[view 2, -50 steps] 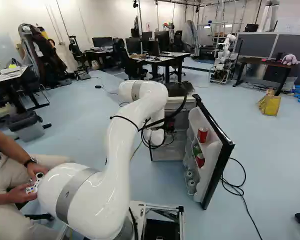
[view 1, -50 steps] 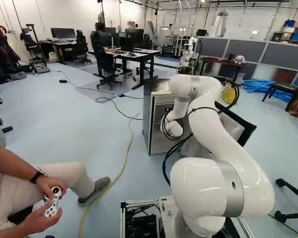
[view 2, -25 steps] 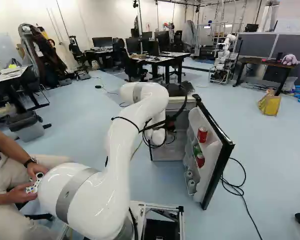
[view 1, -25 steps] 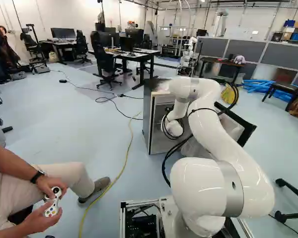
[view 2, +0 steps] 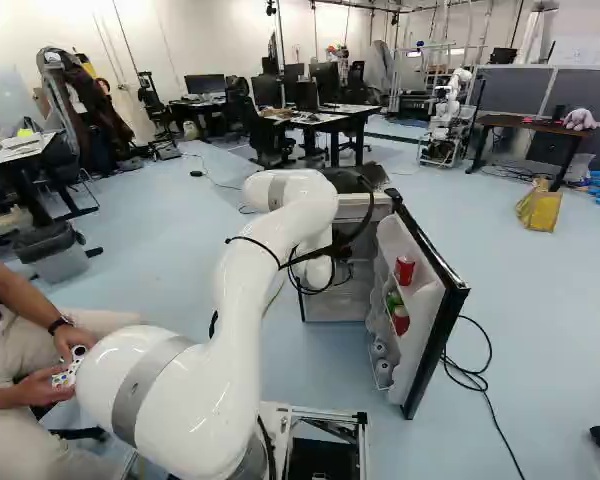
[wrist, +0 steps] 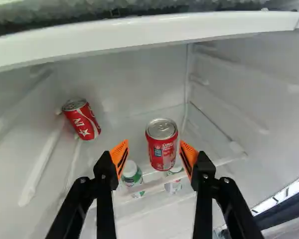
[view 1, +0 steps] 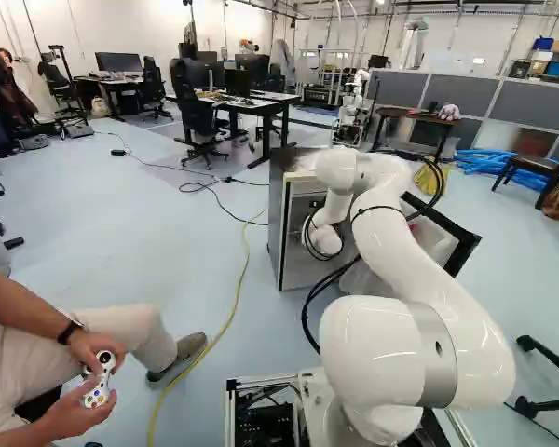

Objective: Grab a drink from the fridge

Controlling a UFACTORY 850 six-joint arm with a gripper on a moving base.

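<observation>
First, the open fridge (view 1: 277, 219), ahead of the base, with the white arm (view 2: 242, 290) reached into the front. Then the fridge door (view 2: 428, 300), swung wide beside the arm, with more drinks in the racks. Inside, under the white front bar (wrist: 139, 31), the tool (wrist: 154, 149): released, fingers (wrist: 107, 172) spread, with nothing gripped. Next, the likely drink to take, an upright red Coke can (wrist: 162, 149) on the glass shelf (wrist: 228, 159), seen between the fingertips. Off to one side, by the fridge wall, a tilted red can (wrist: 82, 119), well outside the grasp; lower down, seen through the glass, a green-labelled bottle (wrist: 131, 174). Now, by the look of things, time to line up and close. Shift slightly towards the upright can's nearer finger, away from the tilted can, to even the gaps. Then ease forward along the line of the fingers until well around the can's body, not merely at the lid; hard to tell depth from here. Watch for tipping from a one-sided touch. Lastly, bring both orange pads (wrist: 188, 157) in flat and gently, lift just clear of the glass, and back out below the bar.
</observation>
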